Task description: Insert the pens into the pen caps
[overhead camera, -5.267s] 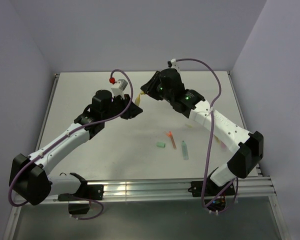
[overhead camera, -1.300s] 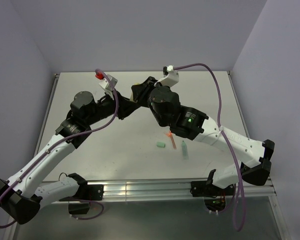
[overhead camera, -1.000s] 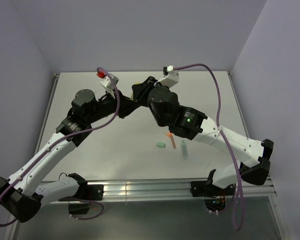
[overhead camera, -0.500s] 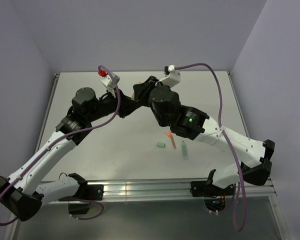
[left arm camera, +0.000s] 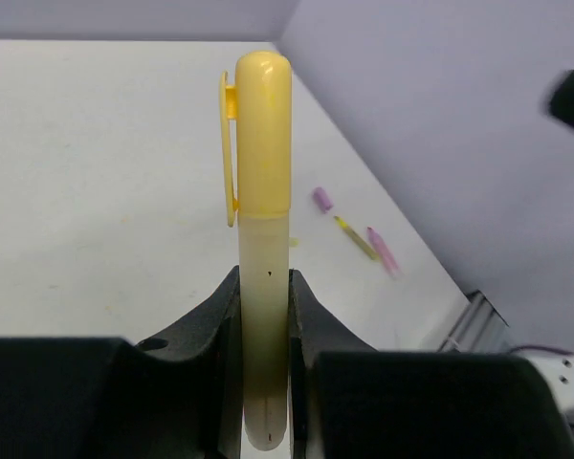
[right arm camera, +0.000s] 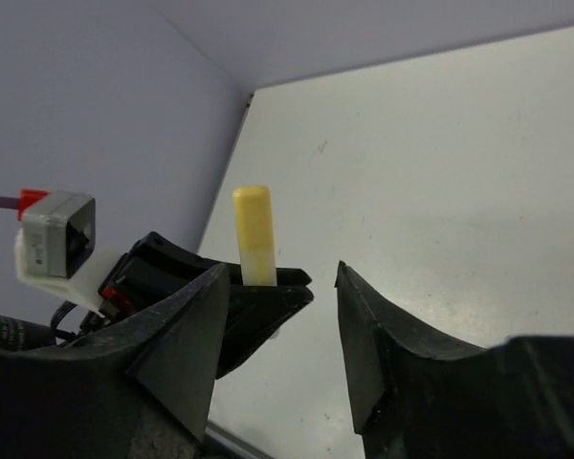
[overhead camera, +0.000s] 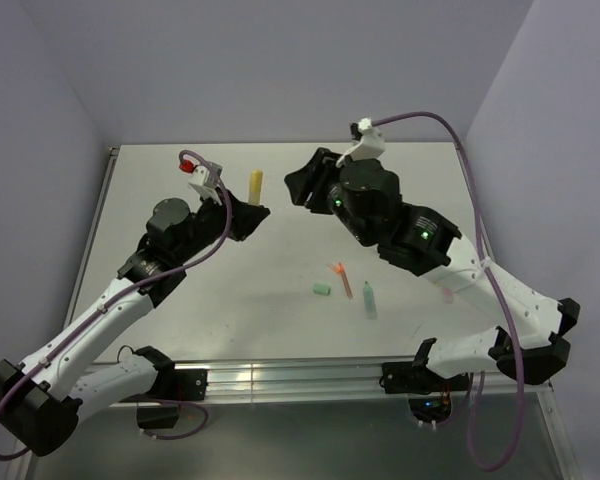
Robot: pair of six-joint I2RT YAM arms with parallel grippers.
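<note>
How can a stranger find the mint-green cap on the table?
On the table, near the middle of its front half, three small pieces lie together. The mint-green cap is the leftmost: short and stubby, while the orange pen and the teal pen beside it are long and slim.

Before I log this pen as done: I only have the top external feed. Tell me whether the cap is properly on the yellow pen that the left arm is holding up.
Observer: In the left wrist view the yellow cap sits on the yellow pen with no gap at the seam. Its clip runs down one side.
Operator: Report the right gripper.
Observer: Its own wrist view shows the right gripper open with nothing between the fingers. The capped pen stands just beyond it.
Operator: List what lies past the right arm.
Observer: The left wrist view shows a purple cap, a loose yellow pen and a pink stick on the table near the wall.
</note>
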